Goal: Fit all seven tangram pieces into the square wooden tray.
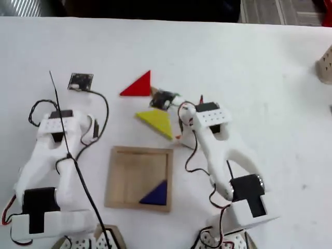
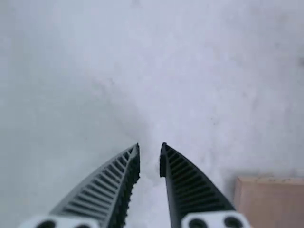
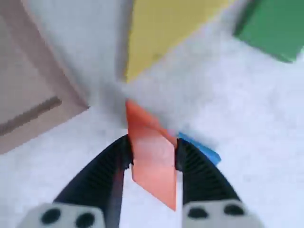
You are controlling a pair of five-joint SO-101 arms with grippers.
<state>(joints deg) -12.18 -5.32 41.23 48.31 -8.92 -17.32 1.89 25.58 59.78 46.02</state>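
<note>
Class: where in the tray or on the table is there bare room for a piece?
The tray is bare except its corner with the blue triangle; the table beyond the red triangle is bare too. Crowded by the yellow triangle.

Your work surface is a white table point(image 1: 249, 57) that takes up nearly the whole high view. It is matte and evenly lit, so you get only soft, faint shadows on it. Past its far edge you see a dark strip point(image 1: 155, 8), with a pale striped patch point(image 1: 23, 6) at one corner and grey floor point(image 1: 280, 10) crossed by lines toward the other. A tan perforated block point(image 1: 326, 65) stands on the table below that grey floor.
</note>
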